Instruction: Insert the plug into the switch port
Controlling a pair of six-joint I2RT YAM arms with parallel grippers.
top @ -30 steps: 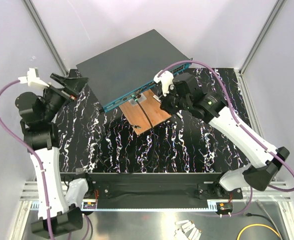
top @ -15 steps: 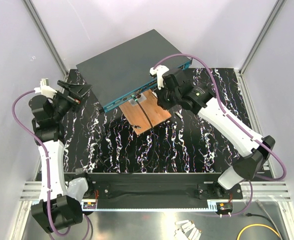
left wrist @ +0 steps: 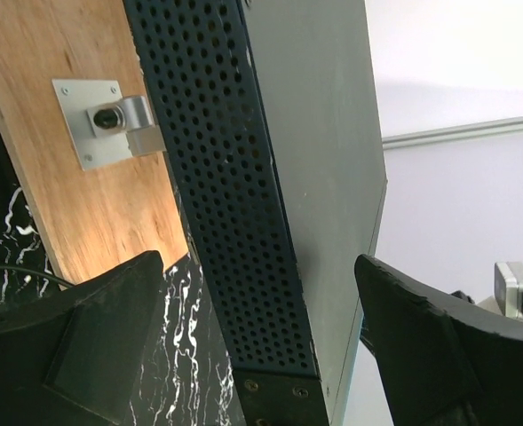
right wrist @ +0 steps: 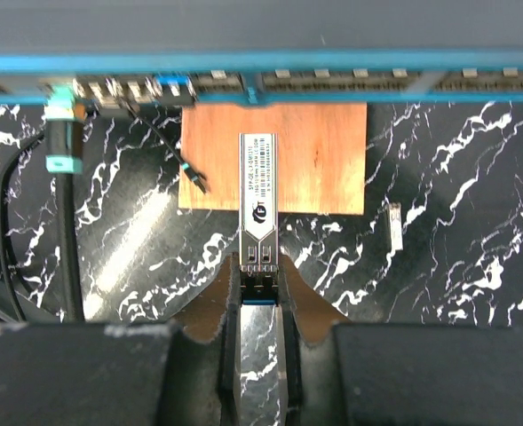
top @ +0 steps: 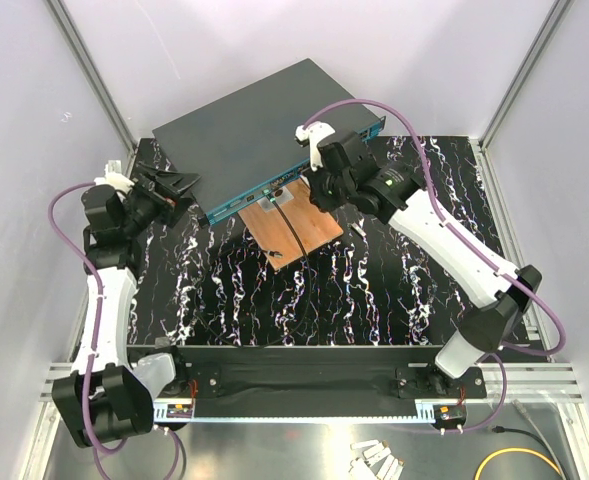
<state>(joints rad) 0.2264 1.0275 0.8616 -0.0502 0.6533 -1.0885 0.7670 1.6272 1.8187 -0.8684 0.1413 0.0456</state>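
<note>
The switch [top: 259, 125] is a flat dark grey box with a teal front edge [right wrist: 261, 64] and a row of ports [right wrist: 332, 84]. My right gripper [right wrist: 259, 266] is shut on the rear end of the plug [right wrist: 258, 200], a slim silver module pointing at the port row with a gap left between them. In the top view this gripper [top: 314, 188] hovers just in front of the teal edge, and the plug is hidden under it. My left gripper [top: 186, 188] is open at the switch's left corner. Its fingers [left wrist: 92, 346] straddle the perforated side wall [left wrist: 234, 177] without touching.
A copper-brown board [top: 294, 225] lies before the switch, with a metal bracket [left wrist: 110, 124] and a thin black wire [right wrist: 190, 169]. A black cable with a teal connector [right wrist: 61, 151] is plugged in at the left. A small metal piece [right wrist: 396, 226] lies on the marbled mat.
My left gripper has swung right to the switch's left corner. My right gripper, still holding the plug, has moved left and closer to the front edge.
</note>
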